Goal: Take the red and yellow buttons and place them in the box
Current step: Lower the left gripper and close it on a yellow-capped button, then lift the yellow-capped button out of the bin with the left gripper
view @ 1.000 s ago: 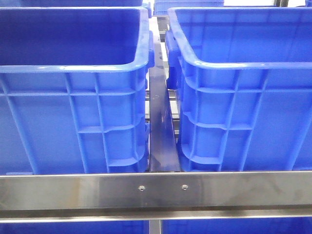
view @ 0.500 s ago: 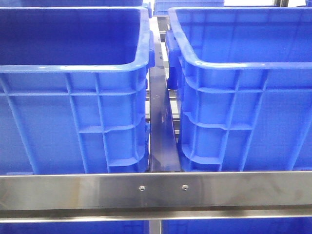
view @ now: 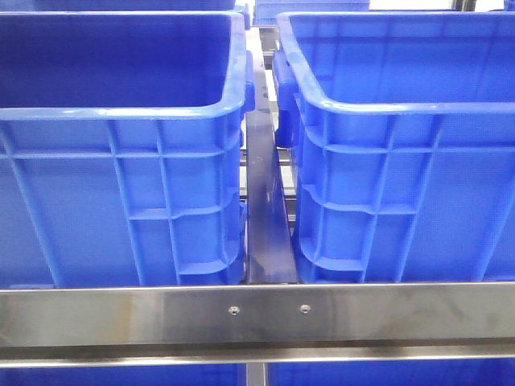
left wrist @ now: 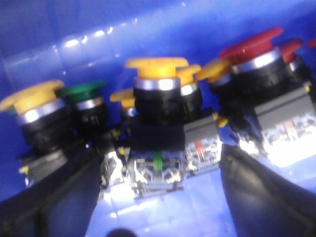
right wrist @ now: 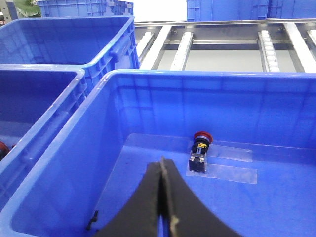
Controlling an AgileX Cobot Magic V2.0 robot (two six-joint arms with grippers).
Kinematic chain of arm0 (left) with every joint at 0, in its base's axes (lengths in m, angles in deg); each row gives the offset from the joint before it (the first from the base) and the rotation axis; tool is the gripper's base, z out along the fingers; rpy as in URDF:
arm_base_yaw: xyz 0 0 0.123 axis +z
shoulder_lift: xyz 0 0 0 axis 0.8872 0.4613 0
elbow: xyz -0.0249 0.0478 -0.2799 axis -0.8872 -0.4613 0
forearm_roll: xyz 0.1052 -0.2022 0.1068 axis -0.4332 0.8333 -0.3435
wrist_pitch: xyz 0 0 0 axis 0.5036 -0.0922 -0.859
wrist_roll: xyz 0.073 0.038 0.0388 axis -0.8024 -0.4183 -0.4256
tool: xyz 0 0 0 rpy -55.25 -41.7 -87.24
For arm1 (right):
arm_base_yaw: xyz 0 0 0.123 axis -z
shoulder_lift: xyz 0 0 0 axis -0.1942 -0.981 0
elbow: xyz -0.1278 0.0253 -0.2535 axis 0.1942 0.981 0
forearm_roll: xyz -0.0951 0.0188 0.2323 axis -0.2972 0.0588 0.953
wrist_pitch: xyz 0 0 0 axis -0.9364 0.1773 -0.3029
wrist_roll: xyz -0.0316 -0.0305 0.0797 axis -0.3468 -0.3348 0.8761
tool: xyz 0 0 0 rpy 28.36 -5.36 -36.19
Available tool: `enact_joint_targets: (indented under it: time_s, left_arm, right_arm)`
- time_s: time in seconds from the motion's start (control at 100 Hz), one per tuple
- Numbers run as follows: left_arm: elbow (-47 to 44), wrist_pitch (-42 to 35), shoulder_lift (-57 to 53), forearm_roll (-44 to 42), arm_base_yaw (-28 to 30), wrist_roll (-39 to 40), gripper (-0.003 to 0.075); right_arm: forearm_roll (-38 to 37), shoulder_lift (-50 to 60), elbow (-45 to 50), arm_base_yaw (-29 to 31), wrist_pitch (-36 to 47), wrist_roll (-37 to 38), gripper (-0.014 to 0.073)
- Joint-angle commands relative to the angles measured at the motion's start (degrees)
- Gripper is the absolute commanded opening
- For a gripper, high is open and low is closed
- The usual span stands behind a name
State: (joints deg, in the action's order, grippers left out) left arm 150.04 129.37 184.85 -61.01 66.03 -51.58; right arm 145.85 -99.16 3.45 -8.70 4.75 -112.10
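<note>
Left bin (view: 121,161) in front view: interior hidden from this angle, no arm visible. Left wrist cam is down inside it, close on a cluster of pushbuttons: yellow mushroom-head button (left wrist: 157,94) dead centre between the fingers, another yellow one (left wrist: 34,106) to the side, a green one (left wrist: 84,101) behind, red ones (left wrist: 254,54) on the other side. Left gripper (left wrist: 158,197) spread wide, one finger (left wrist: 54,197) either side of the centre yellow unit, nothing held yet; can't tell if pads touch the body, image blurry. Handling, my guess: rigid plastic + metal collar, contact block underneath makes it bottom-heavy, light enough overall. Cap is smooth and domed, would slip; squeeze across the black body/contact block below the collar, flat faces there. Neighbours are packed tight, touching or nearly, so closing prob nudges the adjacent yellow; terminals on the block could snag. Not fragile, drop into box is fine. Right bin (view: 402,161) is the drop box: right wrist cam shows one red button (right wrist: 200,150) already lying on its floor near the far wall, beside clear tape patches (right wrist: 224,165). Right gripper (right wrist: 162,207) fully closed, fingers pressed together, empty, hovering over that box. More bins (right wrist: 64,44) alongside, roller conveyor (right wrist: 222,39) beyond.
</note>
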Motion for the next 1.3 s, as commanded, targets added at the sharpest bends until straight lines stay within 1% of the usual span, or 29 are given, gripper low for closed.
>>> enact_joint_targets:
  time_s: [0.0,0.63,1.11,1.18,1.23,1.29]
  left_arm:
    - [1.87,-3.34,-1.87,0.72,0.11,-0.89,0.0463]
    - [1.87,-6.31,0.57,1.11,-0.59,-2.12,0.0463]
    - [1.87,-4.95,3.72,1.78,-0.59,-2.12,0.0458]
    - [1.87,-4.91,3.72,1.78,-0.59,-2.12,0.0414]
    - [1.87,-4.91,3.72,1.78,-0.59,-2.12,0.0358]
    - [1.87,-4.91,3.62,1.78,-0.59,-2.01,0.0267]
  right_arm:
    - [1.00,0.01,-1.42,0.30,2.29,-0.37,-0.0068]
    - [1.00,0.01,-1.42,0.30,2.29,-0.37,-0.0068]
    - [1.00,0.01,-1.42,0.30,2.29,-0.37,-0.0068]
    - [1.00,0.01,-1.42,0.30,2.29,-0.37,-0.0068]
    - [1.00,0.01,-1.42,0.30,2.29,-0.37,-0.0068]
    - [1.00,0.01,-1.42,0.30,2.29,-0.37,-0.0068]
